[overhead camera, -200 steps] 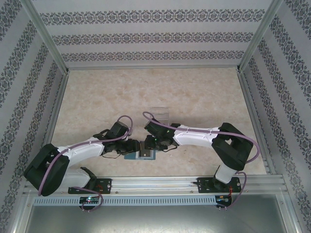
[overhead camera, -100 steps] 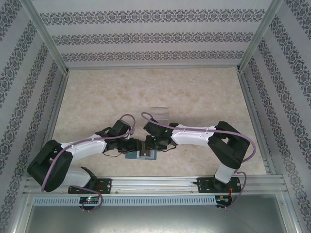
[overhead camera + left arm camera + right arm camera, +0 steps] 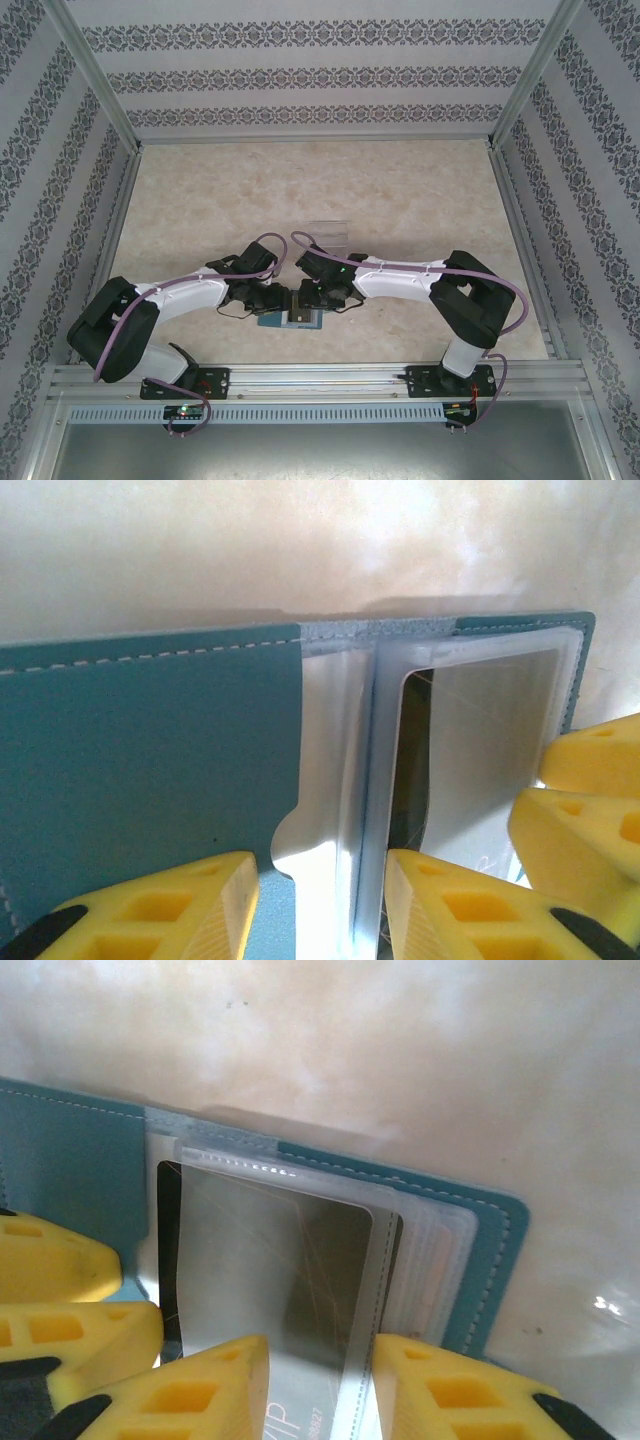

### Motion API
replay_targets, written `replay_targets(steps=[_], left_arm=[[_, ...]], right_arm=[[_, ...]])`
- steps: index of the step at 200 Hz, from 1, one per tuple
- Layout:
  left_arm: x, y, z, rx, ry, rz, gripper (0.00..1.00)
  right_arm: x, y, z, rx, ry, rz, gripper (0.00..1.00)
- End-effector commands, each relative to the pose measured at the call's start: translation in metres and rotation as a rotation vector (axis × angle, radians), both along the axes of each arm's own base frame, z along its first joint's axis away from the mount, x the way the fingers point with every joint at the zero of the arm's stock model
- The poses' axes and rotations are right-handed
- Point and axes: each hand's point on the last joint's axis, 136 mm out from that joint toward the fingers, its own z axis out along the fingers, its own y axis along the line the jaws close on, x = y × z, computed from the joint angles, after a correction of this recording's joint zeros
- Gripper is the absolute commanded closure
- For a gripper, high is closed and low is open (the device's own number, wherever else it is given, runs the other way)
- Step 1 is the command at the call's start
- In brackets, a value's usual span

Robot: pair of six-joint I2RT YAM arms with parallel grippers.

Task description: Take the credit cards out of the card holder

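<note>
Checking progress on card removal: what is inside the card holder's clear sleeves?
A dark card lies in the top clear sleeve of the open card holder. The sleeves stacked beneath are covered by it, so whether another card sits there cannot be told.

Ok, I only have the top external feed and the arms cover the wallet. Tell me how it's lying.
Observer: The card holder lies open and flat on the table, with its teal flap on one half and clear sleeves stacked over the other.
Operator: Give me the left gripper's position.
Observer: The left gripper is open, with one of its fingers over the teal flap and the other over the sleeves.
Operator: Now the right one.
Observer: The right gripper is open too, with one finger over a sleeve that has a dark card inside it and the other just past that sleeve's right edge.
</note>
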Motion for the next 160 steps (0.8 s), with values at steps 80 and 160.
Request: replay_targets(steps=[80,160], left_arm=[[-0.024,0.036,-0.035,0.205,0.073,-0.011,0.64],[-0.005,0.019,0.001,0.061,-0.064,0.055,0.6]], right_arm=[[-0.008,-0.029,-0.012,-0.141,0.002,-0.004,0.65],[-0.008,-0.026,-0.01,-0.129,0.0,0.001,0.69]])
